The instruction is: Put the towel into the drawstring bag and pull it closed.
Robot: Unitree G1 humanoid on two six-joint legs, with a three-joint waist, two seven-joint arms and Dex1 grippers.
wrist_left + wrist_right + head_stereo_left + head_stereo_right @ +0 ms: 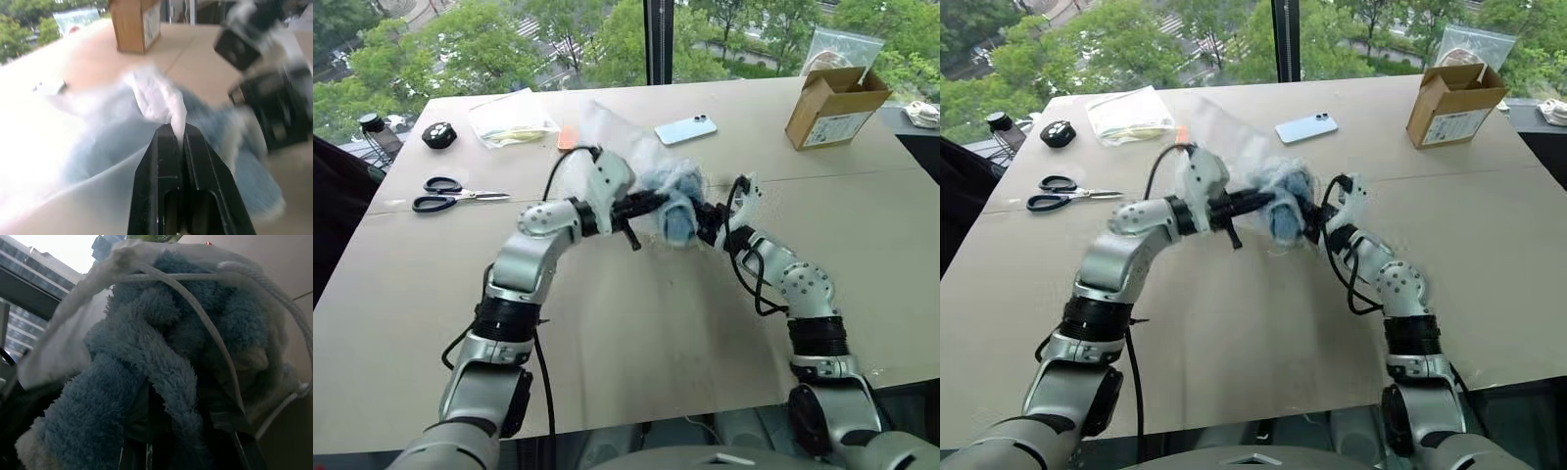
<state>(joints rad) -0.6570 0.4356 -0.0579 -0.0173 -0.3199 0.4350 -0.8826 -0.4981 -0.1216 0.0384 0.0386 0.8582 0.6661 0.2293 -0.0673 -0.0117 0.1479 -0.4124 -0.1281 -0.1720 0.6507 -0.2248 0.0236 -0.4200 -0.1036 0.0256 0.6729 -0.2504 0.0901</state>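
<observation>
Your left end effector (177,134) pinches the drawstring bag (146,98) mid-air above the tabletop (636,333) while the right end effector (710,227) clamps the soft, springy towel (146,352) half inside—grab cords next.

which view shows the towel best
The right wrist view: the towel is close up, fluffy blue, partly inside the bag. Head views show it small between the grippers; left wrist view shows it blurred behind bag fabric.
</observation>
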